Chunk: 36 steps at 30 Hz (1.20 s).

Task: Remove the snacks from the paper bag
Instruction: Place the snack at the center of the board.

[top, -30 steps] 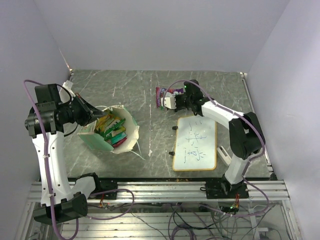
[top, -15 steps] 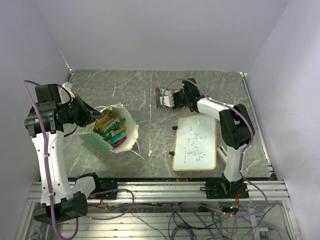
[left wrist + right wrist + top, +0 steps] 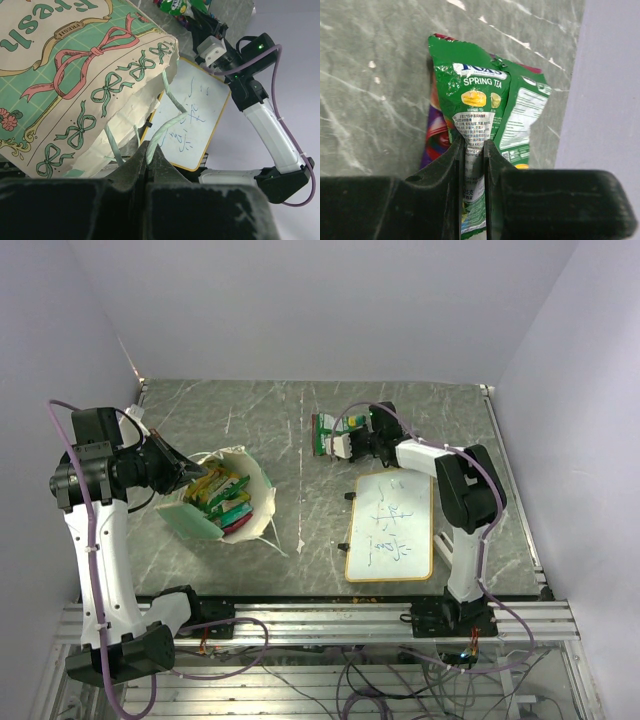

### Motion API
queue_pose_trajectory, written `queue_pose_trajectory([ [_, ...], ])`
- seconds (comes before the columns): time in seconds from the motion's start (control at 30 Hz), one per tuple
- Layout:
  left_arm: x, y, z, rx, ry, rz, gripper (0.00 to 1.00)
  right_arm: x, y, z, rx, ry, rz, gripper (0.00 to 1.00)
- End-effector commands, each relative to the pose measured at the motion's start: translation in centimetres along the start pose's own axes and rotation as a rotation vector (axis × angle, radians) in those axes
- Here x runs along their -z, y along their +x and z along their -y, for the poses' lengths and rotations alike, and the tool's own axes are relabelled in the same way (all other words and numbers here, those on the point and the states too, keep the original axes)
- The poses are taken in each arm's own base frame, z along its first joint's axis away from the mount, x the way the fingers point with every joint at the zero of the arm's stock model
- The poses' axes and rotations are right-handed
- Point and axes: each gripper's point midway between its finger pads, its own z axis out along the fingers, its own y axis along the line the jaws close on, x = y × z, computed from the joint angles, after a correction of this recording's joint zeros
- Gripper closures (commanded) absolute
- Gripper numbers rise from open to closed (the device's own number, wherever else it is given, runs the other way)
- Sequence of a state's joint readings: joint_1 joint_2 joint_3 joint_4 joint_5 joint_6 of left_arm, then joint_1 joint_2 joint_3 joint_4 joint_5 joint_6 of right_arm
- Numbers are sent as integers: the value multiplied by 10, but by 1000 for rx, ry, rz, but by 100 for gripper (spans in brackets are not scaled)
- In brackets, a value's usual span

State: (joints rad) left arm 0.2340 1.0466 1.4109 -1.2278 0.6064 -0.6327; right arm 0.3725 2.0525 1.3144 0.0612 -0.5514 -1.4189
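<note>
The paper bag (image 3: 262, 492) stands upright at the left, mouth up, with several snacks (image 3: 226, 502) inside. My left gripper (image 3: 196, 473) is shut on the bag's string handle (image 3: 170, 124); in the left wrist view my left gripper (image 3: 148, 151) pinches the string below the bag's patterned side (image 3: 75, 75). My right gripper (image 3: 336, 444) is shut on a green snack packet (image 3: 326, 433) at the far middle of the table. In the right wrist view my right gripper (image 3: 471, 146) clamps the green packet (image 3: 476, 92), which lies over a purple packet (image 3: 437, 136).
A whiteboard (image 3: 391, 525) with writing lies flat right of centre, just near of my right gripper; it also shows in the left wrist view (image 3: 192, 112). Walls close the table at the back and sides. A metal rail runs along the near edge.
My right gripper has moved down with the green packet, which now covers most of the purple packet. My left gripper and the bag have not moved.
</note>
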Motion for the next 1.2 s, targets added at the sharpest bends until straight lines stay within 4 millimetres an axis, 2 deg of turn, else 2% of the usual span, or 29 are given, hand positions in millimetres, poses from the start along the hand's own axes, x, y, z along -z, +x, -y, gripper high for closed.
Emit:
queue_pose_trajectory([
  [0.0, 3, 4, 1, -3, 4, -2, 93, -7, -1, -15, -13, -5, 25, 95],
  [0.13, 3, 6, 2, 0, 16, -3, 93, -13, 7, -22, -37, -4, 10, 88],
  [0.23, 5, 7, 3, -11, 15, -6, 93, -14, 7, -18, -50, 0, 14, 76],
  [0.4, 5, 8, 6, -18, 36, -11, 93, -6, 0, -7, -72, 12, 12, 63],
  [0.43, 5, 8, 6, -20, 41, -12, 93, -2, -3, -1, -83, 20, 14, 60],
  [0.5, 5, 8, 8, -29, 51, -16, 93, 12, -14, 15, -112, 54, 17, 48],
  [0.53, 4, 8, 8, -36, 54, -19, 93, 21, -22, 25, -131, 78, 24, 37],
  [0.57, 4, 8, 8, -47, 56, -22, 93, 29, -29, 32, -146, 98, 34, 31],
  [0.63, 3, 7, 7, -67, 54, -22, 93, 51, -48, 50, -176, 150, 62, 29],
  [0.73, -2, 7, 8, -69, 83, -38, 93, 80, -72, 59, -242, 214, 95, 29],
  [0.83, -5, 7, 8, -85, 101, -40, 93, 95, -115, 49, -335, 201, 156, 32],
  [0.9, -7, 6, 8, -102, 111, -35, 93, 96, -167, 23, -386, 151, 220, 32],
  [0.97, -8, 7, 8, -109, 125, -37, 93, 100, -221, -12, -429, 83, 319, 32],
  [1.03, -10, 9, 8, -109, 138, -44, 93, 107, -268, -32, -457, 57, 409, 32],
  [1.07, -10, 10, 8, -109, 143, -47, 93, 110, -292, -40, -475, 48, 450, 33],
  [1.17, -11, 14, 6, -114, 138, -67, 93, 119, -341, -46, -438, 0, 536, 34],
])
